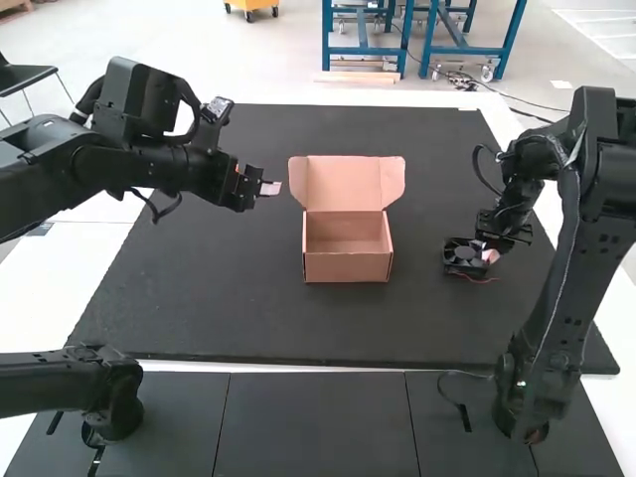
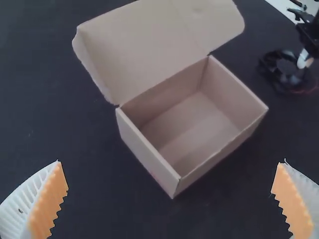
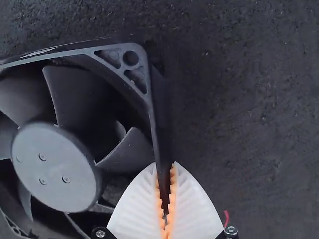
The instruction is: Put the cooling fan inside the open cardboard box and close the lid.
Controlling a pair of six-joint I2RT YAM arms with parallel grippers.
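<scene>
An open, empty cardboard box [image 1: 346, 246] stands mid-mat with its lid [image 1: 347, 182] raised at the back; the left wrist view looks into the box [image 2: 192, 130]. A black cooling fan [image 1: 465, 257] lies on the mat to the box's right, also seen as the fan [image 2: 285, 72] far off. My right gripper [image 1: 489, 250] is down at the fan's right edge, shut on the fan frame [image 3: 154, 119], its white ribbed fingers [image 3: 134, 204] pinching the rim. My left gripper [image 1: 270, 188] hovers left of the lid, open, with orange pads [image 2: 47, 199] wide apart.
A black mat [image 1: 199, 288] covers the table, with white table surface [image 1: 40, 288] at the left. The right arm's base [image 1: 532, 393] stands at the front right, the left arm's base [image 1: 99, 393] at the front left. A thin red wire [image 1: 481, 277] trails from the fan.
</scene>
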